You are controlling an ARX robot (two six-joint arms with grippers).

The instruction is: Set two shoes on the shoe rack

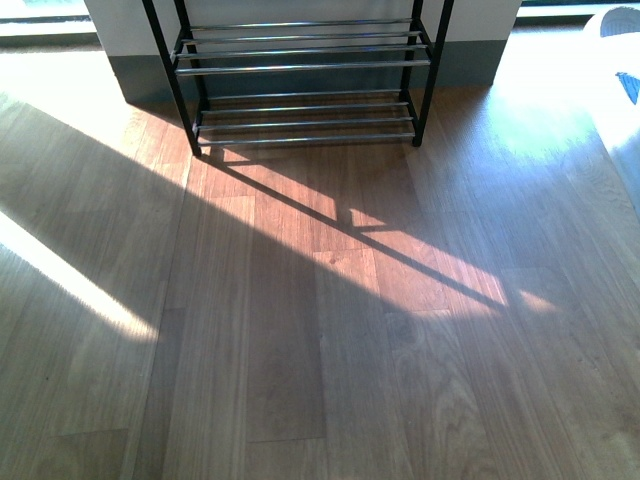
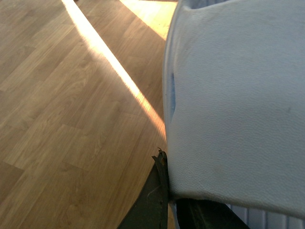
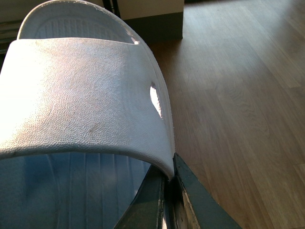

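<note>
The shoe rack (image 1: 305,65), a black frame with chrome rods, stands against the far wall in the front view. In the left wrist view one pale blue slide (image 2: 238,95) fills the right half of the frame. My left gripper (image 2: 170,191) is shut on the edge of its strap, above the wooden floor. In the right wrist view a second pale blue slide (image 3: 81,90) is seen from the strap side, its ribbed footbed showing beneath. My right gripper (image 3: 170,179) is shut on the strap's rim. A pale slide edge (image 1: 620,120) shows at the right border of the front view. Neither arm shows there.
Wooden plank floor (image 1: 300,330) with sunlit bands lies before the rack. A grey skirting strip (image 1: 470,62) runs along the white wall behind it. In the right wrist view the skirting (image 3: 157,24) and part of the black rack frame (image 3: 110,5) lie beyond the slide.
</note>
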